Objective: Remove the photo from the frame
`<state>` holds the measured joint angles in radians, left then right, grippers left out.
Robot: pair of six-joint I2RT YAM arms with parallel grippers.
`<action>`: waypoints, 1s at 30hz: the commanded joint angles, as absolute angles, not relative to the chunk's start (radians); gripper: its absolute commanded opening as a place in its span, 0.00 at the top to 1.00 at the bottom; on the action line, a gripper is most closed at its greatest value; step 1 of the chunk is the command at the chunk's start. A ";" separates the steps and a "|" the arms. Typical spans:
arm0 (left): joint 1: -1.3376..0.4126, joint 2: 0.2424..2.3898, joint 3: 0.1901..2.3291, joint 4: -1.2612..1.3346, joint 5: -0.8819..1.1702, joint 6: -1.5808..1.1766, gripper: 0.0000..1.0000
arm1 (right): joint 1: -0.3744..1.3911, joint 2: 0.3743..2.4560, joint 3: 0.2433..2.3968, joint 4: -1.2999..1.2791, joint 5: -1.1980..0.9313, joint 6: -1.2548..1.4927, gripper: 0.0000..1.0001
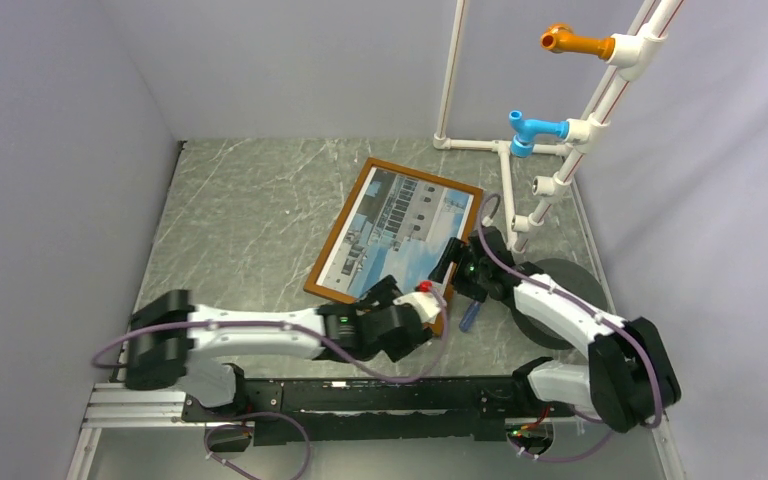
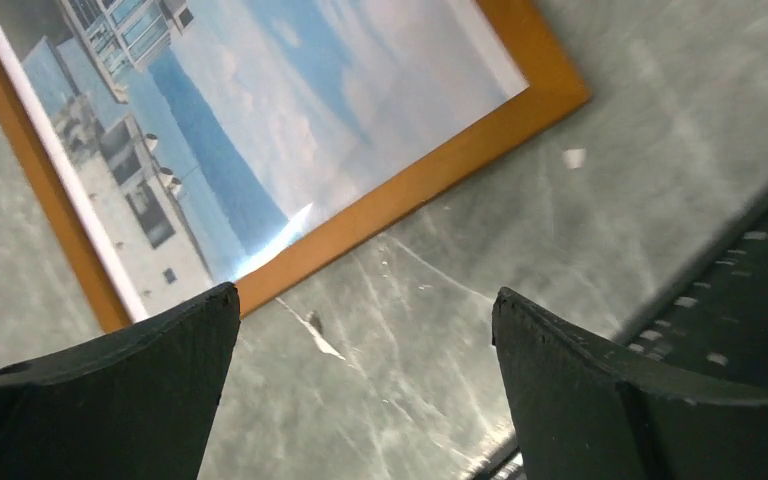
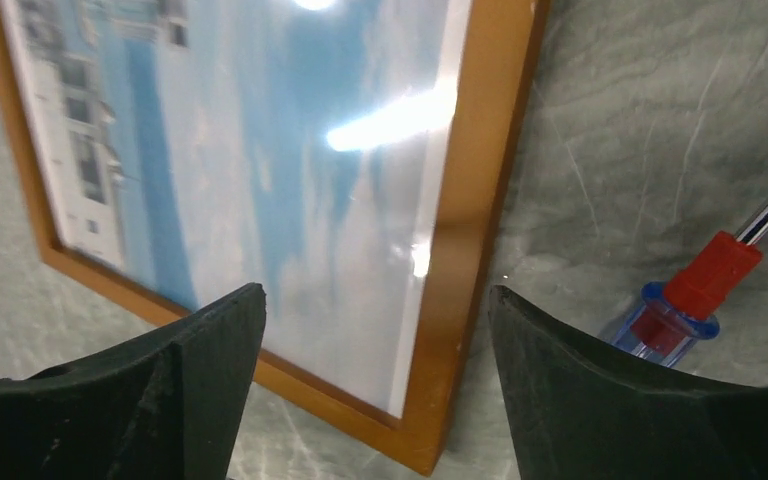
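Left gripper (image 2: 365,295) spread wide, empty, over table (image 2: 410,340) just off the frame (image 2: 410,185), which lies flat mid-table with the photo (image 1: 400,225) seated inside; right gripper (image 3: 375,295) likewise parted, empty, above frame's right-hand rail; screwdriver (image 3: 675,310) just beside that rail.

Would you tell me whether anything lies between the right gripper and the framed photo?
Nothing visible does. The open right gripper hangs over the frame and its photo; the screwdriver lies beside them.

Glossy photo (image 3: 260,150), smooth reddish-brown wood frame (image 3: 475,200), smooth grey marbled table (image 3: 640,120), clear blue plastic screwdriver handle (image 3: 660,325).
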<state>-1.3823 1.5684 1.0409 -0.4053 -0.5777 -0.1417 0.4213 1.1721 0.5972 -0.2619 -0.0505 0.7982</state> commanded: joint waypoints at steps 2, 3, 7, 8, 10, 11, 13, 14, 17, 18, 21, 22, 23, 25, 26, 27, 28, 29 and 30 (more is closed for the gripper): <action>-1.382 1.314 0.873 -0.289 -0.433 -0.379 0.01 | 0.459 1.256 0.594 -0.230 -0.022 0.795 0.25; -1.382 1.292 0.847 -0.272 -0.431 -0.405 0.01 | 0.464 1.264 0.582 -0.216 -0.010 0.803 0.30; -1.382 1.263 0.780 -0.223 -0.448 -0.525 0.01 | 0.490 1.304 0.598 -0.235 0.039 0.812 0.41; -1.382 1.264 0.773 -0.212 -0.441 -0.529 0.01 | 0.496 1.309 0.597 -0.235 0.046 0.815 0.47; -1.381 1.273 0.769 -0.193 -0.429 -0.518 0.01 | 0.504 1.315 0.577 -0.221 0.061 0.832 0.62; -1.382 1.283 0.773 -0.191 -0.428 -0.506 0.01 | 0.505 1.321 0.566 -0.212 0.064 0.840 0.67; -1.382 1.304 0.789 -0.203 -0.437 -0.487 0.01 | 0.506 1.336 0.543 -0.179 0.051 0.846 0.68; -1.383 1.312 0.792 -0.203 -0.437 -0.473 0.01 | 0.509 1.346 0.538 -0.164 0.044 0.844 0.68; -1.385 1.326 0.781 -0.156 -0.434 -0.416 0.01 | 0.518 1.363 0.537 -0.161 0.057 0.840 0.67; -1.386 1.331 0.778 -0.145 -0.436 -0.399 0.00 | 0.521 1.362 0.538 -0.162 0.065 0.834 0.67; -1.393 1.350 0.780 -0.126 -0.450 -0.325 0.00 | 0.523 1.359 0.557 -0.189 0.072 0.794 0.89; -1.394 1.359 0.782 -0.117 -0.452 -0.292 0.01 | 0.524 1.357 0.569 -0.210 0.071 0.783 1.00; -1.394 1.370 0.783 -0.101 -0.446 -0.248 0.01 | 0.523 1.351 0.583 -0.229 0.067 0.774 1.00; -1.396 1.393 0.780 -0.060 -0.446 -0.147 0.01 | 0.525 1.323 0.608 -0.253 0.021 0.760 1.00; -1.396 1.407 0.782 -0.044 -0.455 -0.104 0.01 | 0.525 1.303 0.624 -0.261 0.007 0.763 1.00; -1.397 1.418 0.782 -0.023 -0.468 -0.065 0.01 | 0.524 1.283 0.633 -0.270 -0.031 0.778 1.00; -1.397 1.430 0.781 -0.010 -0.487 -0.033 0.01 | 0.525 1.263 0.641 -0.275 -0.055 0.795 1.00; -1.397 1.442 0.779 0.017 -0.512 -0.015 0.01 | 0.524 1.245 0.647 -0.278 -0.078 0.811 1.00; -1.398 1.453 0.777 0.050 -0.530 0.029 0.01 | 0.523 1.230 0.654 -0.283 -0.091 0.825 1.00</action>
